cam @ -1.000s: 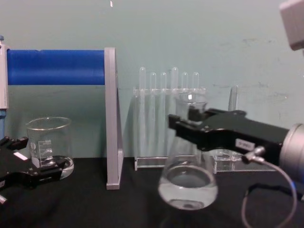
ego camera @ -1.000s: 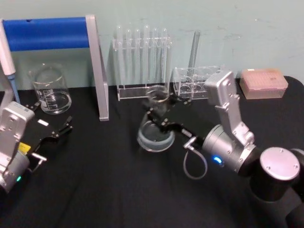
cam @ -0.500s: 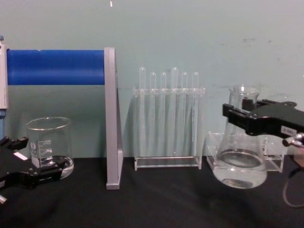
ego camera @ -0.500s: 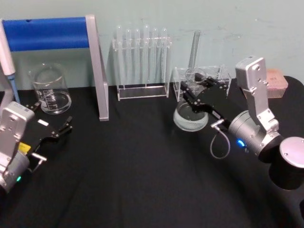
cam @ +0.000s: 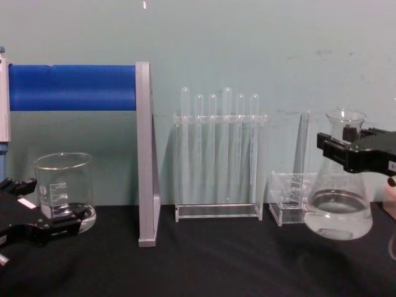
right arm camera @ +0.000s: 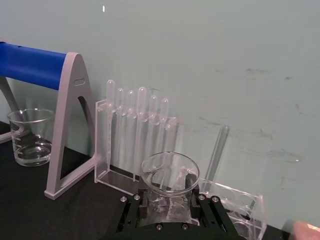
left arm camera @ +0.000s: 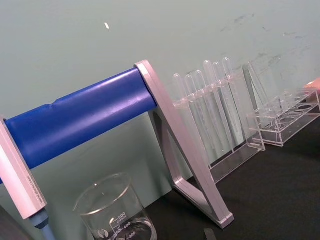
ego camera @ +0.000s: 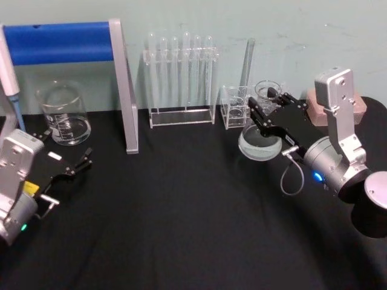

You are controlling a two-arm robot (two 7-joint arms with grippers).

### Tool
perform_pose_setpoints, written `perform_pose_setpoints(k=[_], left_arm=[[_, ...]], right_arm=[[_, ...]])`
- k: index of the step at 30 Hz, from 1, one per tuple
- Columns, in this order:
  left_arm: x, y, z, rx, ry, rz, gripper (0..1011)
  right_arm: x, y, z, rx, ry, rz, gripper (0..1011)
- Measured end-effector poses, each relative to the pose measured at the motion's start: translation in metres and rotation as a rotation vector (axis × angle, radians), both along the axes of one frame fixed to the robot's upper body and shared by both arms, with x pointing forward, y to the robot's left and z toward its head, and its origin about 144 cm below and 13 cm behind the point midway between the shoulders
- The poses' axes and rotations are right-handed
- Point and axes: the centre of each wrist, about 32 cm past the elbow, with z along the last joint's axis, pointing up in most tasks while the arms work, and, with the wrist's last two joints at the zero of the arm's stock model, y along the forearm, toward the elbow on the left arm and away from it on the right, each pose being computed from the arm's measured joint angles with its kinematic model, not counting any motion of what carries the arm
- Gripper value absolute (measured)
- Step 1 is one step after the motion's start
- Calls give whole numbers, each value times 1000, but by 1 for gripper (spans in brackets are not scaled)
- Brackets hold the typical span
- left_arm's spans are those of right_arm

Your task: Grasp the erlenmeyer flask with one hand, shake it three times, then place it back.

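The erlenmeyer flask (ego camera: pixel 259 144) is clear glass with a little clear liquid in its wide base. It hangs roughly upright over the black table at the right, in front of a small clear rack. My right gripper (ego camera: pixel 269 112), the hand with the silver wrist, is shut on the flask's neck just below the flared lip. In the chest view the flask (cam: pixel 339 211) hangs at the right edge under the black right gripper (cam: pixel 348 147). The right wrist view looks down on the flask's mouth (right arm camera: pixel 170 174). My left gripper (ego camera: pixel 66 148) rests open and empty at the near left.
A glass beaker (ego camera: pixel 63 115) stands at the back left beside a blue roll on a grey stand (ego camera: pixel 124 90). A test tube rack (ego camera: pixel 181 78) and a small clear rack (ego camera: pixel 234 109) line the back wall. A pink box (ego camera: pixel 363 107) sits at the far right.
My right gripper has carried the flask from the middle of the table to the right, and the swing has slowed over the last half second. The left arm has not moved.
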Motion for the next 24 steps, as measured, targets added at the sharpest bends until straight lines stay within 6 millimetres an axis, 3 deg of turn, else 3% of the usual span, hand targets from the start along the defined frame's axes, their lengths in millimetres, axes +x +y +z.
perform_pose_setpoints(k=[8, 24], left_arm=[[0, 0, 0, 0, 0, 0, 1001], [0, 0, 0, 0, 0, 0, 1001]], right_arm=[[-2, 9, 0, 14, 3, 37, 456], [-19, 45, 0, 47, 34, 232, 457]])
